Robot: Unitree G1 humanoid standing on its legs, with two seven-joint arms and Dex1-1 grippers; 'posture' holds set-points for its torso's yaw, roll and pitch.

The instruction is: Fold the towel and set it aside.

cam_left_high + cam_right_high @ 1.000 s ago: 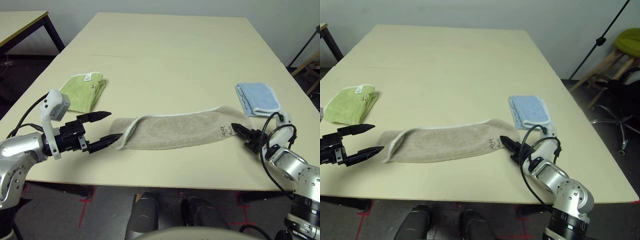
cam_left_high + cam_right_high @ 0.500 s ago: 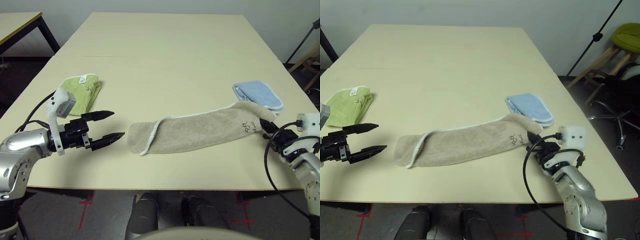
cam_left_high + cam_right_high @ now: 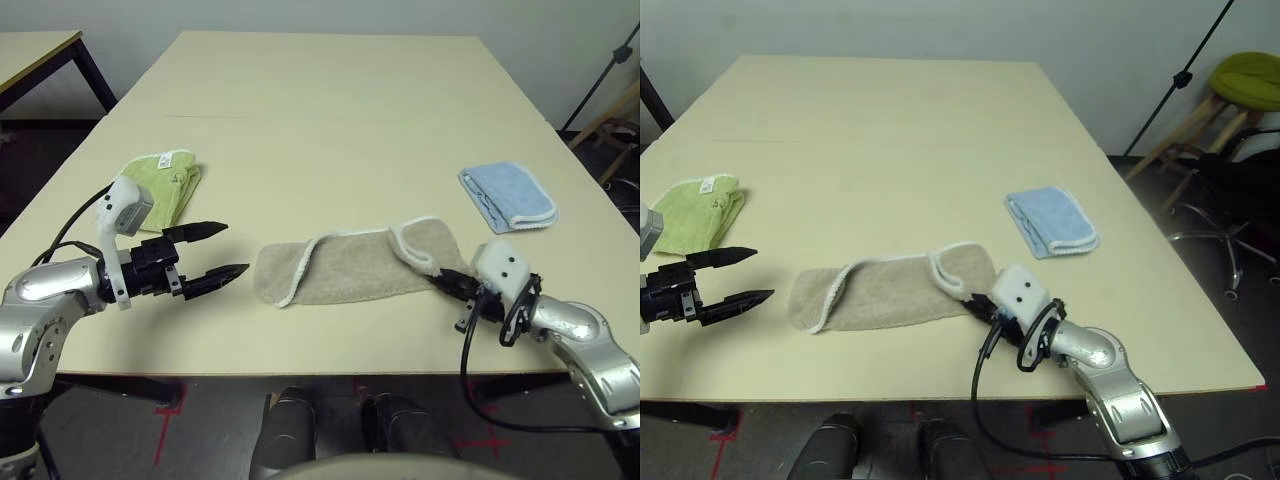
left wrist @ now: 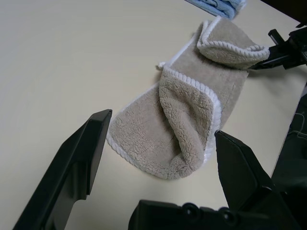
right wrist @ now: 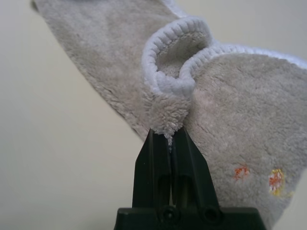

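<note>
The beige towel (image 3: 350, 270) lies as a long strip near the table's front edge, its white-edged left end turned over on itself. Its right end is lifted and doubled back toward the left. My right gripper (image 3: 437, 283) is shut on that end, and the right wrist view shows the fingers pinching the towel's (image 5: 230, 120) curled white hem. My left gripper (image 3: 232, 250) stands open a short way left of the towel's left end, touching nothing. In the left wrist view the towel (image 4: 192, 110) lies beyond its spread fingers.
A folded lime-green towel (image 3: 165, 185) lies at the left of the table (image 3: 320, 110), behind my left gripper. A folded light-blue towel (image 3: 505, 195) lies at the right. Off the table's right side are a stool with a green seat (image 3: 1245, 85) and a stand.
My right gripper has carried the towel's right end out to the right, then back left over the towel, so the strip is shorter. The left end was drawn away from the left gripper.
</note>
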